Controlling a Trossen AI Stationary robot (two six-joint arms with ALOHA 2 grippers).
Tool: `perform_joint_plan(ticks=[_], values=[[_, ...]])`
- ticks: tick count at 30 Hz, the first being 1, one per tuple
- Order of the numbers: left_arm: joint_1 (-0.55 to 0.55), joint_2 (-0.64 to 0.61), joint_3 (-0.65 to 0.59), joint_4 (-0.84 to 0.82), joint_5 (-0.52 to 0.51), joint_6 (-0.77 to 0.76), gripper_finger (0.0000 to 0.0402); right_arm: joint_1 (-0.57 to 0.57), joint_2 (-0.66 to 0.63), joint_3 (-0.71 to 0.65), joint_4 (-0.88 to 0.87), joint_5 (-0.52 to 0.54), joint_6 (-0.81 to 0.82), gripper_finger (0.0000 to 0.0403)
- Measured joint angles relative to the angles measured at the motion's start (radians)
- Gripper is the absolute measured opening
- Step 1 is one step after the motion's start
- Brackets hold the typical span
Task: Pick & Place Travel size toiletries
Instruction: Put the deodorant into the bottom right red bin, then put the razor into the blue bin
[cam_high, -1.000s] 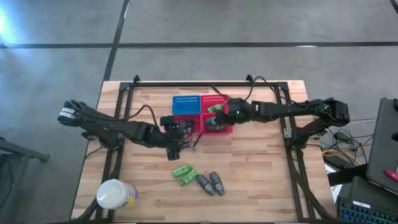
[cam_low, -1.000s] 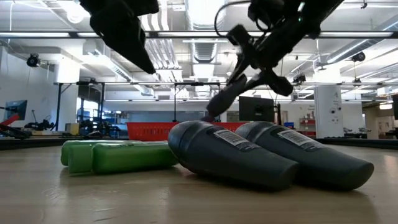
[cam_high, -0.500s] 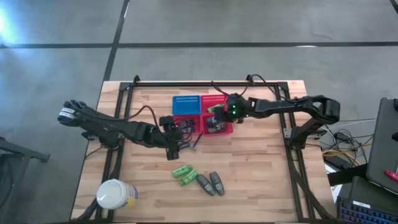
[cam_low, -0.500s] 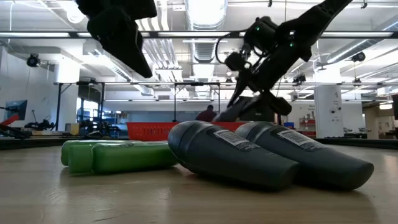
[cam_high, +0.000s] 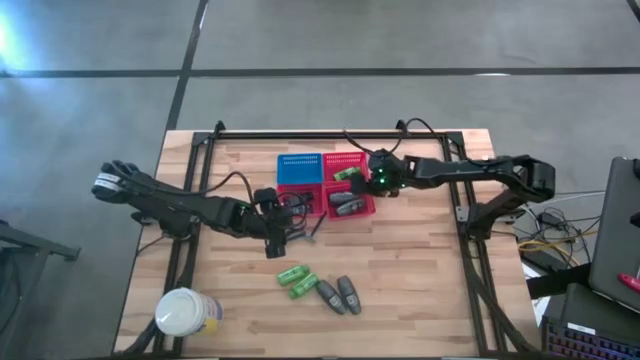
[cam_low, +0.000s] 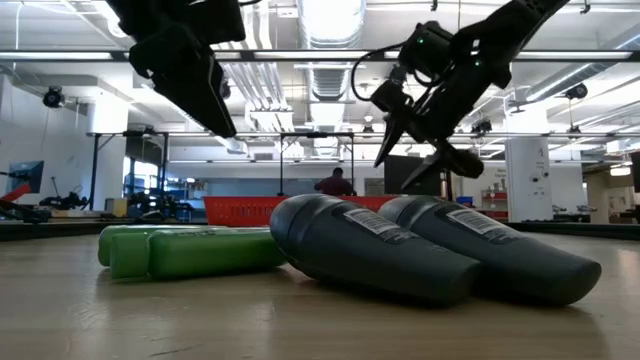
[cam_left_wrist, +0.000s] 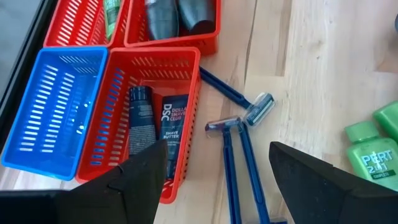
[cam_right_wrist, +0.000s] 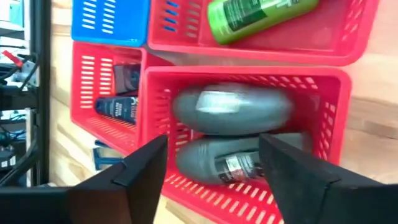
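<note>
Right wrist view shows the right gripper (cam_right_wrist: 211, 165) with its jaws spread and empty above a red basket (cam_right_wrist: 339, 118) that holds two grey bottles (cam_right_wrist: 233, 109) lying side by side; a green bottle (cam_right_wrist: 261, 14) lies in the red basket beyond. In my judgement the placing step for a grey bottle is done and the arm can turn to the next pick.

From the high view, the toiletries left loose sit at the near middle of the surface (cam_high: 420, 290): two green bottles (cam_high: 296, 279) touching each other, and just to their right two grey bottles (cam_high: 338, 295). The left gripper (cam_high: 277, 240) hovers near the baskets, to the far left of that cluster; its wrist camera shows the jaws apart with nothing between them, above blue razors (cam_left_wrist: 239, 146) and a red basket holding two flat black tubes (cam_left_wrist: 155, 127). A blue basket (cam_high: 299, 168) sits at the far left of the group.

The next move probably calls for one arm to reach toward the near cluster and descend over a single bottle, though the bottles touch, so a clean grasp needs care.
</note>
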Motion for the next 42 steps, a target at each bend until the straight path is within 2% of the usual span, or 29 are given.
perform_joint_plan(ticks=[4, 10, 16, 19, 23, 35, 42], values=[[0.001, -0.009, 0.0, 0.01, 0.021, 0.0, 0.0284, 0.0, -0.05, 0.0, -0.047, 0.027, -0.021, 0.0278], [0.0, -0.013, -0.018, 0.016, 0.196, 0.037, 0.0284, 0.014, -0.135, 0.0, -0.149, 0.056, -0.099, 0.0303], [0.001, -0.013, -0.091, 0.006, 0.229, 0.017, 0.0284, 0.092, -0.207, 0.0, -0.264, 0.071, -0.18, 0.0311], [0.001, -0.013, -0.122, 0.006, 0.24, -0.045, 0.0284, 0.14, -0.223, 0.0, -0.318, 0.071, -0.175, 0.0308], [0.001, -0.013, -0.131, 0.008, 0.241, -0.088, 0.0284, 0.194, -0.233, 0.0, -0.305, 0.071, -0.18, 0.0296], [0.012, -0.004, -0.164, 0.007, 0.298, -0.218, 0.0284, 0.279, -0.237, 0.0, -0.316, 0.094, -0.113, 0.0262], [0.009, -0.005, -0.177, 0.008, 0.298, -0.225, 0.0284, 0.35, -0.238, 0.0, -0.314, 0.096, -0.108, 0.0249]])
